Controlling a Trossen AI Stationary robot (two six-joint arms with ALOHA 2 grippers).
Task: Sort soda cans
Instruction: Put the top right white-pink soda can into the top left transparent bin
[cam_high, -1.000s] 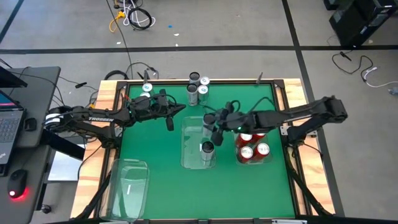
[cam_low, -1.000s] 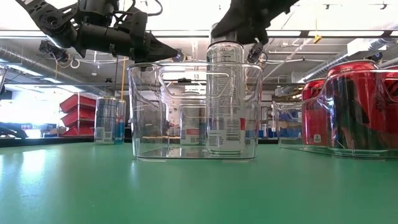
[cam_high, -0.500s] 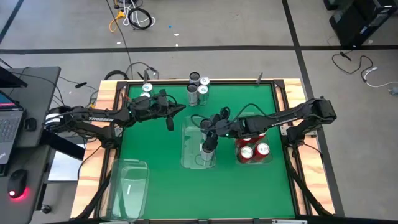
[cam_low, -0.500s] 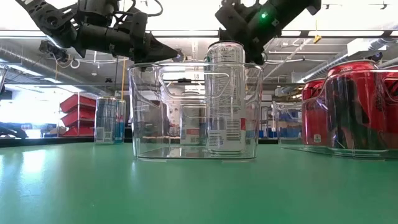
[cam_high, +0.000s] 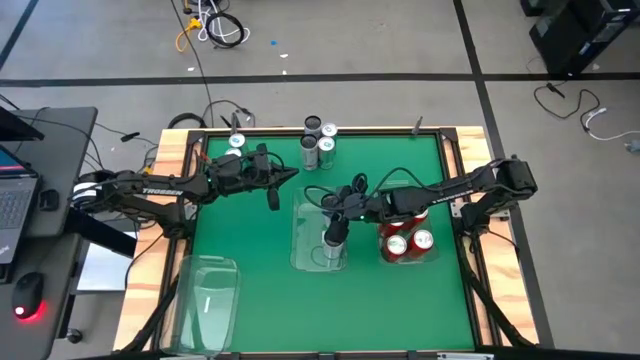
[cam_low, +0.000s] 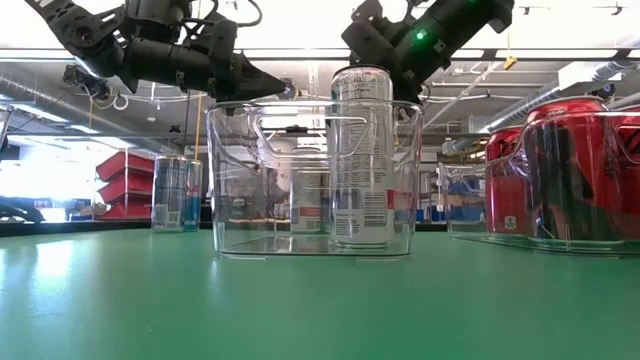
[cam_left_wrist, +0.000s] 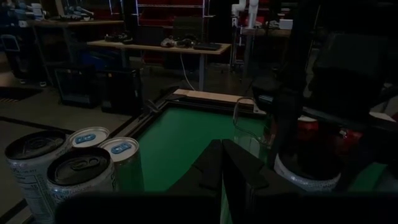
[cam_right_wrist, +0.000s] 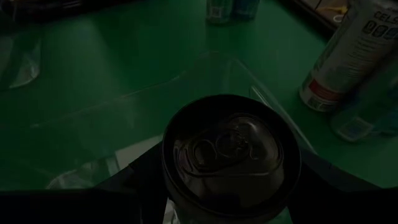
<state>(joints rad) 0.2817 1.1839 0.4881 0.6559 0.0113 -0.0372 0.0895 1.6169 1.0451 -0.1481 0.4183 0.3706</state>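
Your dark grey can (cam_high: 333, 238) is standing upright inside the clear middle bin (cam_high: 306, 243) on the green table (cam_high: 250, 250). Your right gripper (cam_high: 336, 222) is sitting right over its top, fingers apart on either side of the can. Red cans (cam_high: 405, 243) are waiting in the next bin. Your left gripper (cam_high: 274, 199) is hanging pinched together near the back cans (cam_high: 318, 140).
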